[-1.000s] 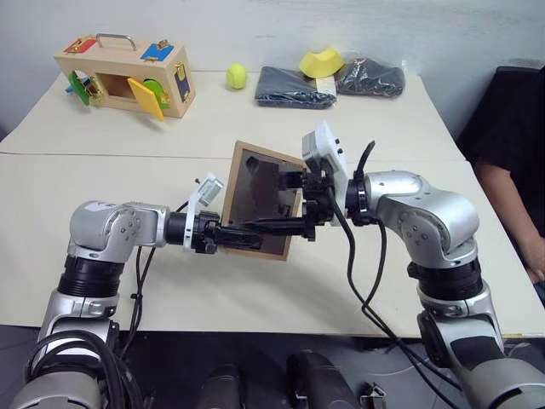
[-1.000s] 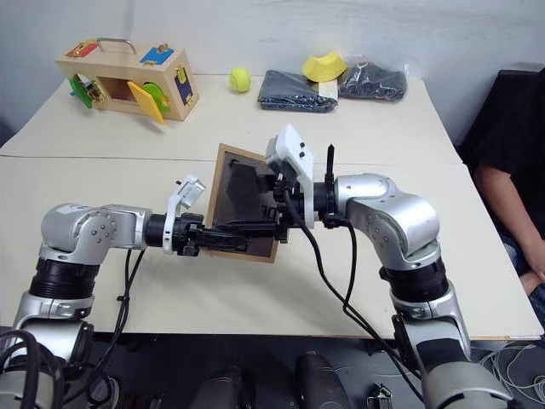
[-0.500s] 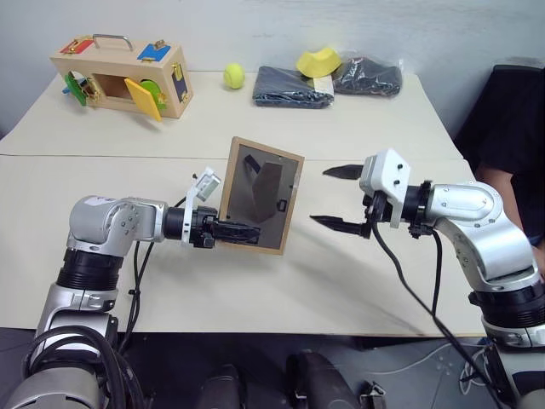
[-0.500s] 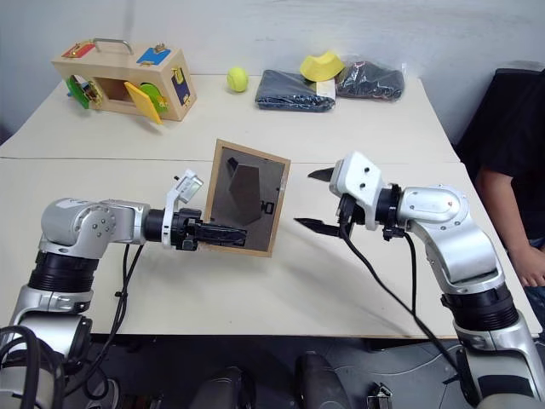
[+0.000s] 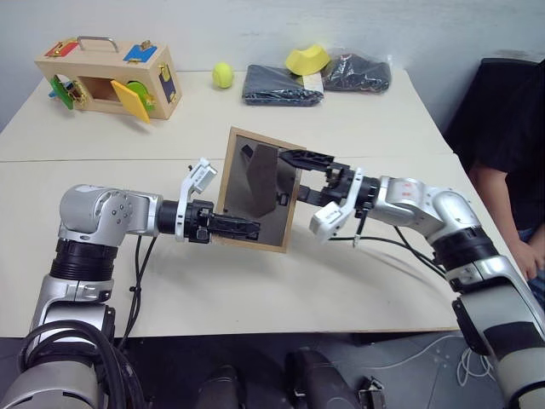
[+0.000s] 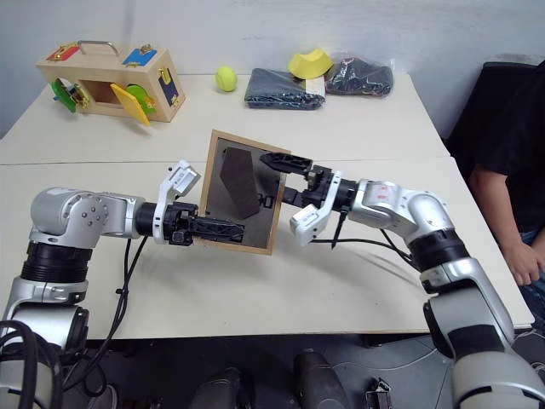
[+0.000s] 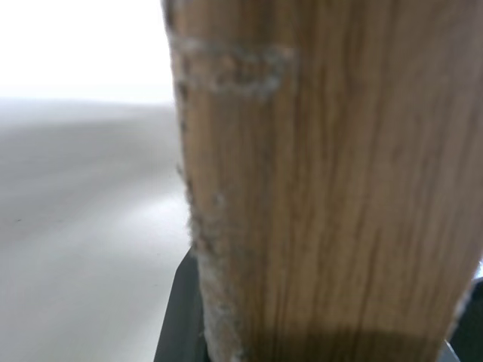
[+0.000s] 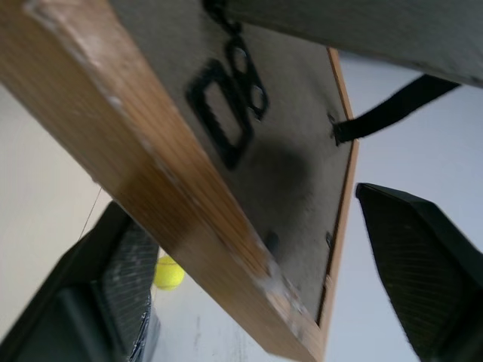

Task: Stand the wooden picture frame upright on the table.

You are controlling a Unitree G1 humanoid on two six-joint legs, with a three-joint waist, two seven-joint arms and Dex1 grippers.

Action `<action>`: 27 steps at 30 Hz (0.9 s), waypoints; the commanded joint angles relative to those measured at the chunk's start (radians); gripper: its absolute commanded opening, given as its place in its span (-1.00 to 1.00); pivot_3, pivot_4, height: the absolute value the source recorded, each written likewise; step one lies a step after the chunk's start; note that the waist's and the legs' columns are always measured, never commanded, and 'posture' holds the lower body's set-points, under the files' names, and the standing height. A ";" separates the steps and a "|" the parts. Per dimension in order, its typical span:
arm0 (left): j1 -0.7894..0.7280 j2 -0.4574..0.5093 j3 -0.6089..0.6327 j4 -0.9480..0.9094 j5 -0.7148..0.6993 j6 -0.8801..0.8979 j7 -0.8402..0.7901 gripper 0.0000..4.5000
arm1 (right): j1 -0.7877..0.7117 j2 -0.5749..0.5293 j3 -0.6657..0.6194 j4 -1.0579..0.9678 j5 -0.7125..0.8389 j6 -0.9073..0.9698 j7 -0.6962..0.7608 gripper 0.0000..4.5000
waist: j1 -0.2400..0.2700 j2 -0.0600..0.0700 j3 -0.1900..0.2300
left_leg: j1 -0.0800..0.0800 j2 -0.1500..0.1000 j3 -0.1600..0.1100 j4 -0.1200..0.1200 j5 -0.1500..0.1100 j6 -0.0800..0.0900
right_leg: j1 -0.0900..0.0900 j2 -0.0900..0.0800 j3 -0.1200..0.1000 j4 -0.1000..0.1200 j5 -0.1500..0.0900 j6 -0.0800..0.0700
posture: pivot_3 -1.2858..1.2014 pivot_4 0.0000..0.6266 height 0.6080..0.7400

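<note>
Clamped on the left edge of the wooden picture frame [image 5: 255, 189], the left gripper [image 5: 238, 228] holds it above the table [image 5: 358, 281], long axis near upright, leaning, grey backing toward the camera. Right gripper [image 5: 300, 175] spans the frame's right edge, fingers apart. Left wrist view: wood grain between the fingers. Right wrist view: frame edge between spread fingers [image 8: 423, 249], untouched.
</note>
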 commanded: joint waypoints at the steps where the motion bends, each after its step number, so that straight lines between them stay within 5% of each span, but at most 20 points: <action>1: -0.026 0.018 0.026 -0.019 -0.029 0.006 -0.013 -0.62 | -0.056 0.004 0.044 0.044 -0.072 -0.002 -0.155 0.29 | 0.000 0.000 0.000 | 0.000 0.000 0.000 0.000 0.000 0.000 | 0.000 0.000 0.000 0.001 0.000 0.000 | 0.03 -0.52 1.00; 4: -0.019 0.053 0.039 -0.023 -0.033 0.020 -0.015 -0.62 | -0.101 0.012 0.077 0.120 -0.086 -0.002 -0.206 0.00 | -0.004 0.000 0.000 | -0.001 0.000 0.000 0.000 0.000 0.000 | -0.001 0.000 0.000 0.002 0.000 0.000 | 0.03 -0.52 1.00; 10: 0.063 0.204 0.114 -0.108 -0.058 0.014 -0.025 0.24 | -0.155 0.010 0.130 0.207 -0.055 -0.033 -0.206 -0.41 | -0.022 0.000 0.000 | 0.000 0.001 0.000 -0.001 0.001 -0.002 | -0.002 0.002 0.001 0.003 -0.001 -0.002 | 0.03 -0.52 1.00; 14: 0.149 0.310 0.214 -0.169 -0.080 0.001 -0.013 0.78 | -0.162 -0.003 0.146 0.226 -0.015 -0.060 -0.170 -0.44 | -0.032 0.000 0.000 | 0.000 0.001 0.000 -0.003 0.002 -0.004 | -0.003 0.002 0.001 0.003 -0.002 -0.003 | 0.03 -0.52 1.00; 16: 0.241 0.371 0.349 -0.237 -0.105 -0.014 -0.014 1.00 | -0.155 -0.015 0.144 0.244 0.046 -0.099 -0.103 -0.44 | -0.030 0.000 0.000 | 0.000 0.001 0.000 -0.004 0.002 -0.004 | -0.003 0.002 0.001 0.002 -0.002 -0.004 | 0.03 -0.52 1.00; 19: 0.367 0.379 0.582 -0.372 -0.135 -0.056 0.017 1.00 | -0.139 -0.030 0.137 0.291 0.204 -0.161 0.064 -0.44 | -0.031 -0.001 0.000 | 0.000 0.001 0.000 -0.005 0.002 -0.004 | -0.003 0.002 0.001 0.002 -0.002 -0.004 | 0.03 -0.52 1.00; 23: 0.509 0.305 0.717 -0.548 -0.139 -0.164 0.062 1.00 | -0.019 -0.003 0.137 0.226 0.822 -0.031 0.592 -0.44 | -0.028 -0.001 0.000 | 0.002 0.001 0.000 -0.005 0.002 -0.004 | -0.001 0.002 0.000 0.001 -0.002 -0.004 | 0.03 -0.52 1.00; 27: 0.566 0.218 0.730 -0.642 -0.129 -0.272 0.144 1.00 | 0.161 0.000 0.061 -0.171 1.461 0.633 1.098 -0.44 | -0.009 -0.001 0.000 | 0.006 0.002 -0.007 -0.004 0.002 -0.003 | 0.009 0.001 -0.005 0.000 -0.002 -0.003 | 0.03 -0.52 1.00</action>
